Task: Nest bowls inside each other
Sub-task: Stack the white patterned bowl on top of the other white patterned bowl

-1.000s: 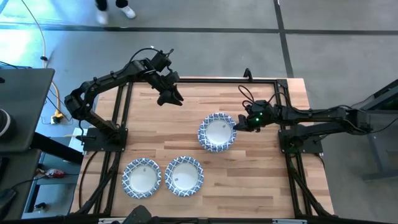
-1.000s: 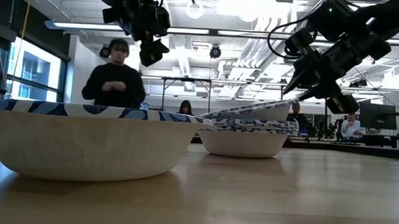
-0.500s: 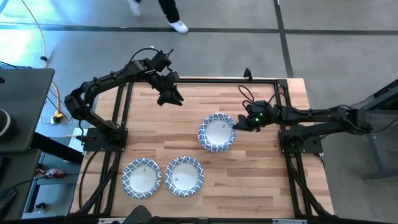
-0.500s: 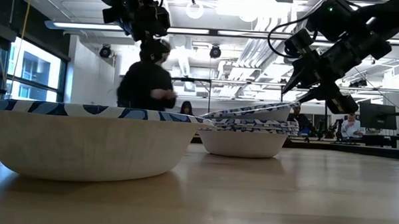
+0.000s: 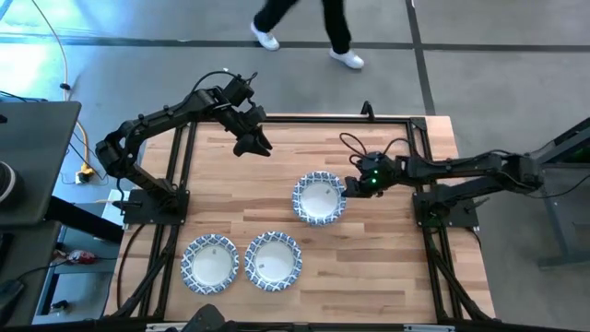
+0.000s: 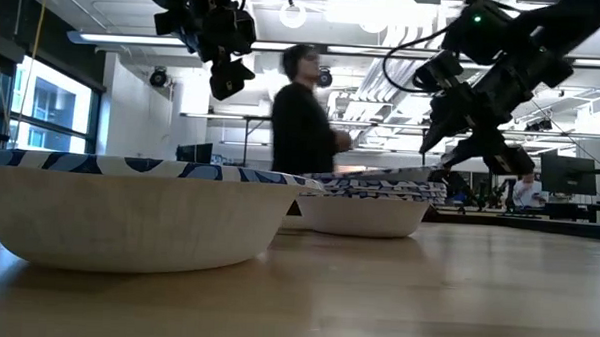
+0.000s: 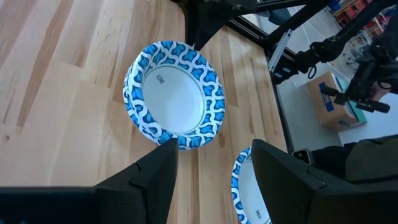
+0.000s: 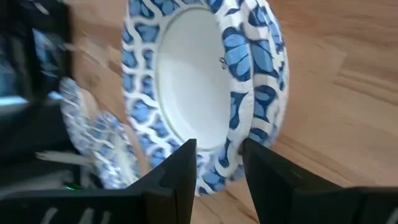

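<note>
A stack of blue-and-white bowls (image 5: 320,198) stands at the table's middle; it also shows in the low view (image 6: 367,206) and the left wrist view (image 7: 174,93). My right gripper (image 5: 354,185) is at the stack's right rim, part open at the top bowl (image 8: 186,81). Two single bowls (image 5: 211,263) (image 5: 273,261) rest on their bases near the front left; one fills the low view's left (image 6: 128,213). My left gripper (image 5: 253,146) hangs open and empty, high above the far middle of the table (image 6: 228,86). My right gripper has let go of the top bowl at its right rim (image 8: 233,146), one finger inside the bowl (image 8: 183,165) and one outside (image 8: 267,168). The fingers come slanting down from the table's right. The bowl lies about level on the stack (image 6: 380,177).
A person walks past beyond the table's far edge (image 5: 304,18) (image 6: 302,109). Black frame rails (image 5: 419,148) run along the table's sides. Bare wood (image 5: 387,267) lies at the front right and the far left.
My right gripper has hardly moved. The top bowl, which was tilted with its right rim raised, now lies nearly level on the stack. The person has walked from left to right behind the table.
</note>
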Robot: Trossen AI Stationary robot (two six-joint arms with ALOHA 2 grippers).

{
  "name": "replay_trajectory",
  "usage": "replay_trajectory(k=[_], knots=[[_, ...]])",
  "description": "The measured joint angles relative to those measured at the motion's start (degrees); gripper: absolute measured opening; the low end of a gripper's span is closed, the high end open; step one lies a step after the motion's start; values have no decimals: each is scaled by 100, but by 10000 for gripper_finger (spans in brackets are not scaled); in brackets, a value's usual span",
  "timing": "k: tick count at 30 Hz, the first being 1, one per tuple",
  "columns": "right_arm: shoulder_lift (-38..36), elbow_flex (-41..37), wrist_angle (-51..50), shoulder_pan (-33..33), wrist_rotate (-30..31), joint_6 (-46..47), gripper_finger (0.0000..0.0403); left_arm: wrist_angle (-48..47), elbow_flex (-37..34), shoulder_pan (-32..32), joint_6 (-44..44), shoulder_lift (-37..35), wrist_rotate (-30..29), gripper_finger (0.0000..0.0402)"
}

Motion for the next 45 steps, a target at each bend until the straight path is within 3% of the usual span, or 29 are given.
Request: replay_trajectory(k=[7, 15, 27, 34, 45], knots=[[229, 834, -1672, -69, -38, -1295, 122, -2, 0, 0, -3, 0, 0, 193], [203, 1728, -2577, -127, 617, -3349, 122, -3, 0, 0, -3, 0, 0, 193], [205, 1961, -2282, 106, 259, -5054, 122, -550, 0, -343, 41, 0, -45, 193], [223, 1961, -2253, 522, 0, -6133, 122, -1154, 0, -807, 164, 0, -608, 193], [223, 1961, -487, 623, -527, -5273, 122, -1263, 0, -1277, -91, 0, -719, 193]])
